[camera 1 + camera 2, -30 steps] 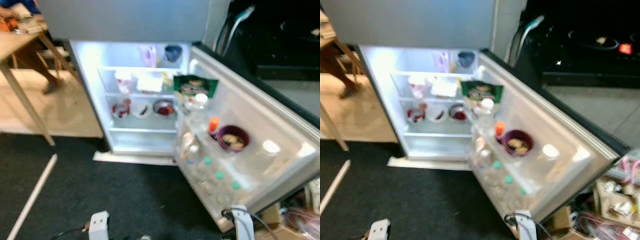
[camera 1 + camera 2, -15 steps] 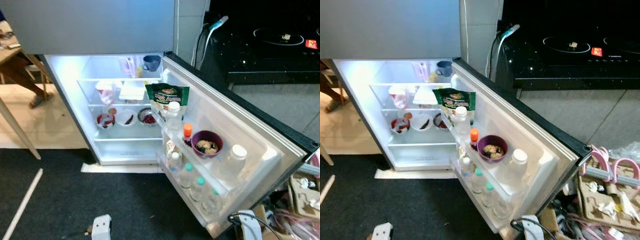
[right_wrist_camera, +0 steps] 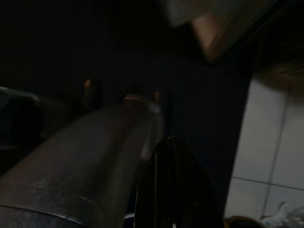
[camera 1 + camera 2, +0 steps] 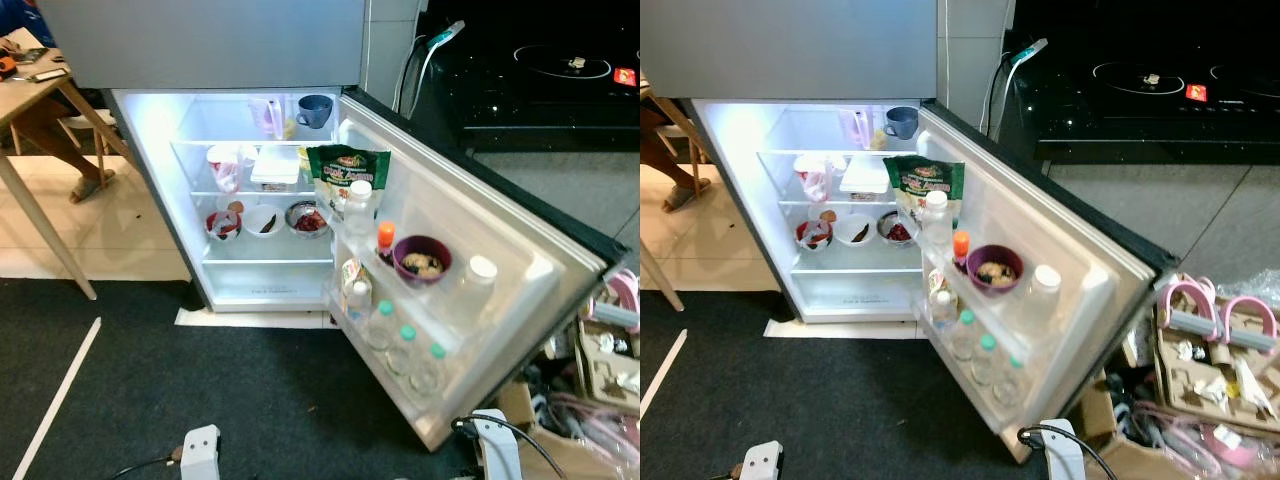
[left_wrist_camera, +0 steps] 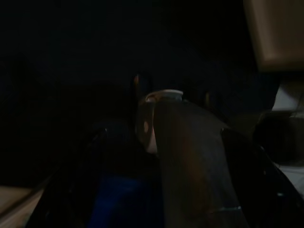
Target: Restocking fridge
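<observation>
The small silver fridge (image 4: 150, 120) stands open in the middle of the frame. A round purple bowl (image 4: 421, 259) sits in its door shelf. Both wrist views are too dark, so I cannot tell how the jaws stand.

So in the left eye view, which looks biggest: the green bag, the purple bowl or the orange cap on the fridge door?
1. Green bag
2. Purple bowl, somewhat smaller, though it sits nearer the camera
3. Orange cap, clearly smallest

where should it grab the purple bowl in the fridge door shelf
Take the purple bowl by its rim, coming down from above with one pincer finger inside and one outside. It sits upright and open-topped in the door shelf, whose front rail hides its lower wall, and the orange-capped bottle crowds one side.
</observation>
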